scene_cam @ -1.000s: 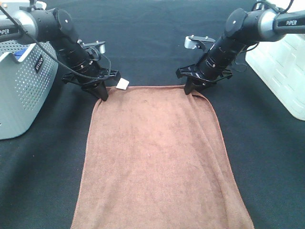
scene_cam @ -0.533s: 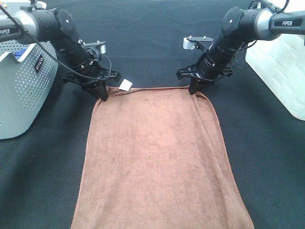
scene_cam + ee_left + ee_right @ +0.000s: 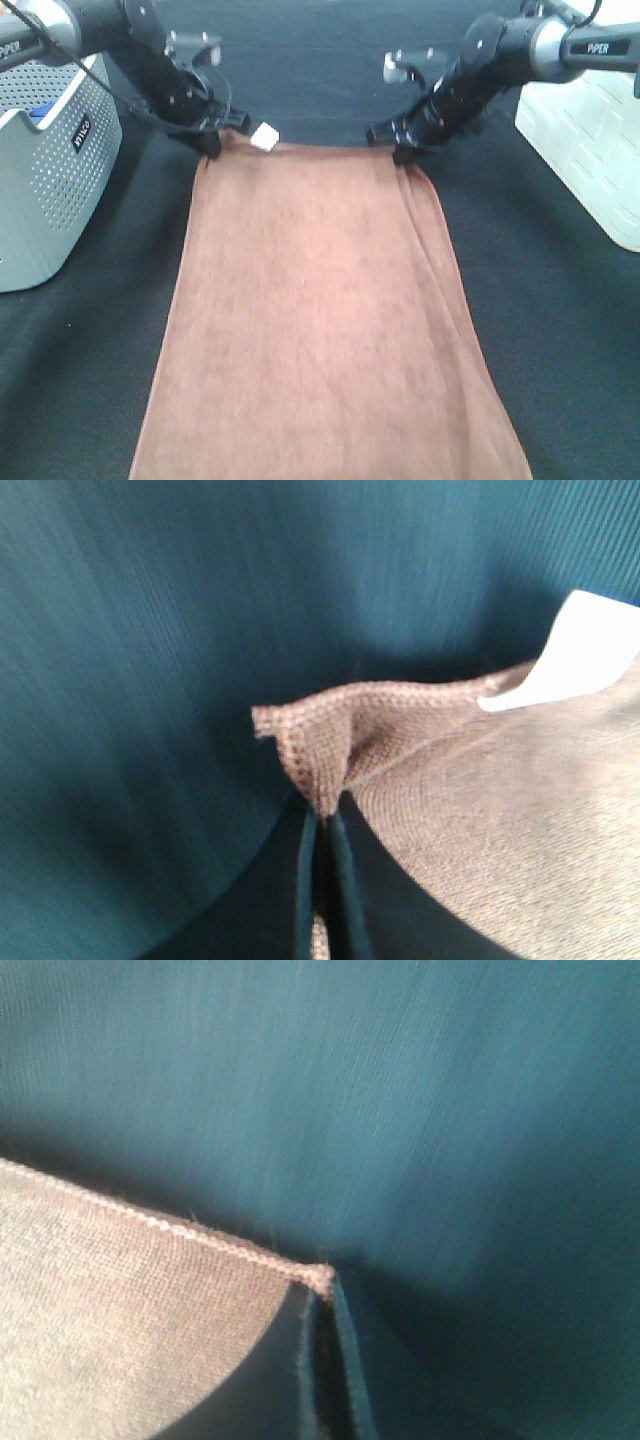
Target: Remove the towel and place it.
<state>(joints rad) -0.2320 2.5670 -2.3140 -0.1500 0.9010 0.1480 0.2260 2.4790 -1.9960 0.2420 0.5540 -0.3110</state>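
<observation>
The brown towel [image 3: 320,310] lies stretched along the dark table, its far edge held up between both grippers. Its white tag [image 3: 264,135] sits at the far left corner. My left gripper [image 3: 211,142] is shut on the far left corner; the left wrist view shows the pinched corner [image 3: 310,740] and the tag [image 3: 580,650]. My right gripper [image 3: 402,152] is shut on the far right corner, which shows in the right wrist view [image 3: 318,1278]. The near end of the towel runs out of the picture.
A grey perforated basket [image 3: 45,180] stands at the left edge, with a small blue item [image 3: 38,112] at its rim. A white container [image 3: 590,150] stands at the right edge. Dark tablecloth [image 3: 310,60] lies beyond the towel.
Both grippers have moved toward the far side of the table, dragging the towel's far edge and tag with them. The towel is pulled longer and tauter.
</observation>
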